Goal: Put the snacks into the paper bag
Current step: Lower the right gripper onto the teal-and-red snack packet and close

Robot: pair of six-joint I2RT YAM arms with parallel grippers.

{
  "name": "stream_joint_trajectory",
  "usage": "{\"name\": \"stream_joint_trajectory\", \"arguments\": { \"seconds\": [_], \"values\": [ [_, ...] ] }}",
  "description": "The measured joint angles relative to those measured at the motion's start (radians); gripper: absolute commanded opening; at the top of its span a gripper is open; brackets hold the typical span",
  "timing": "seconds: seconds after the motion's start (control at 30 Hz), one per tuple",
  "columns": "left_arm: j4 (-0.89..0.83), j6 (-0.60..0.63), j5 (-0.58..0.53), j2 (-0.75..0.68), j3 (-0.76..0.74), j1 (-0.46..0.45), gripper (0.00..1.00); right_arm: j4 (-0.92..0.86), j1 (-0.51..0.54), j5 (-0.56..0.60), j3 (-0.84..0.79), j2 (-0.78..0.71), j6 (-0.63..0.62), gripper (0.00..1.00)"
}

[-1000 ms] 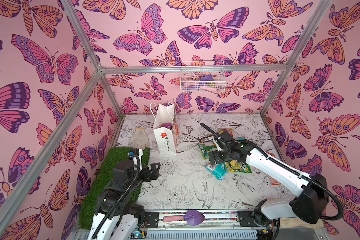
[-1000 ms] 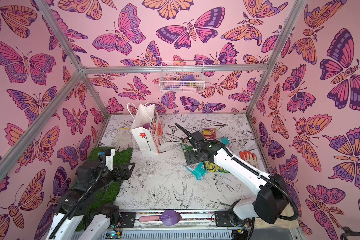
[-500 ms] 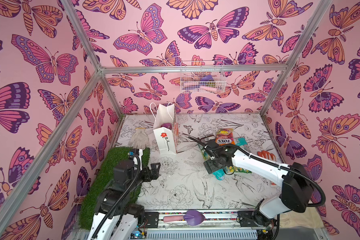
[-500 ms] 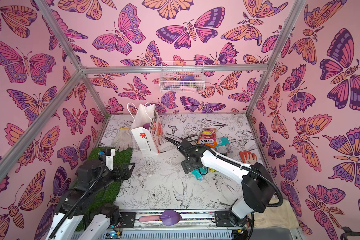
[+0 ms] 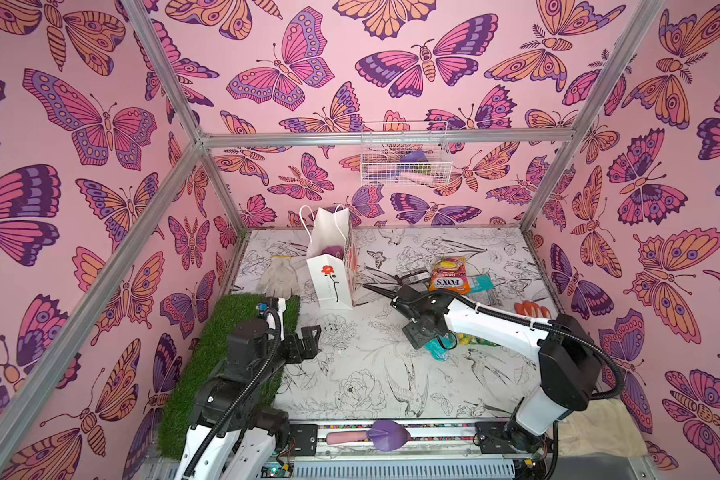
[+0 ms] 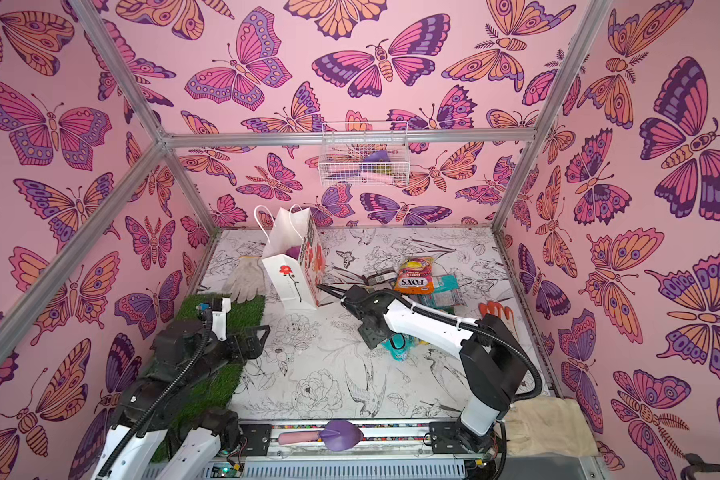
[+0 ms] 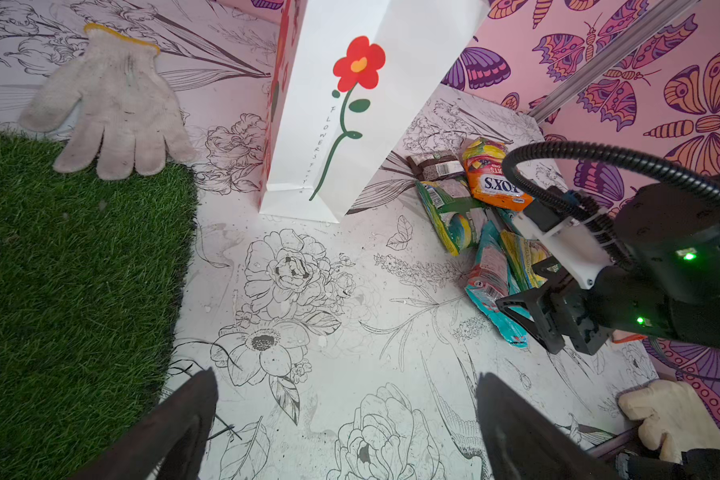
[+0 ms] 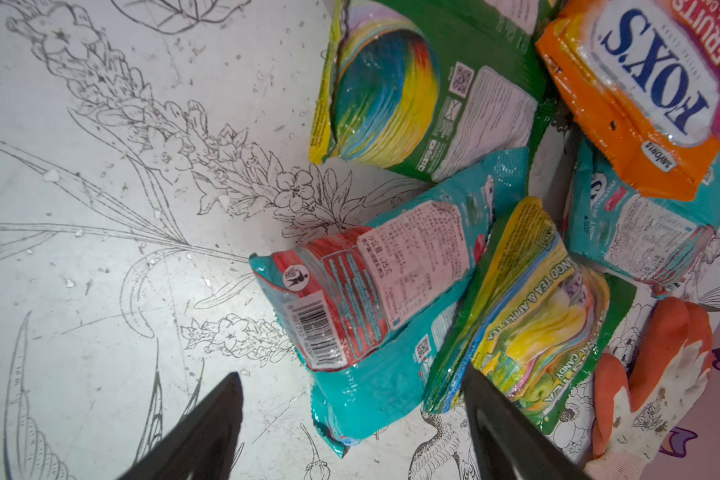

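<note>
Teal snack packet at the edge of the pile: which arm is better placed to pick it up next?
The right. The right gripper hangs open over the teal packet, with a finger near each side of it. The left gripper, also open, is beside the grass mat, far from that packet.

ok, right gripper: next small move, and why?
Probably lower the right gripper further towards the teal packet: its jaws are open but still above that packet's end, nothing held yet. One finger sits close to the yellow-green packet, so check it grips only the teal one.
</note>
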Motion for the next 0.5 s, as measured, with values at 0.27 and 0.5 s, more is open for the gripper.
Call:
{"name": "stream_joint_trajectory", "arguments": {
  "seconds": [0.27, 0.5],
  "values": [
    [0.000, 0.000, 0.000, 0.002, 0.000, 0.000, 0.99, -0.005, 0.018, 0.018, 0.010, 0.086, 0.000, 0.82],
    [0.000, 0.000, 0.000, 0.002, 0.000, 0.000, 0.98, -0.008, 0.031, 0.047, 0.010, 0.112, 0.000, 0.80]
  ]
}}
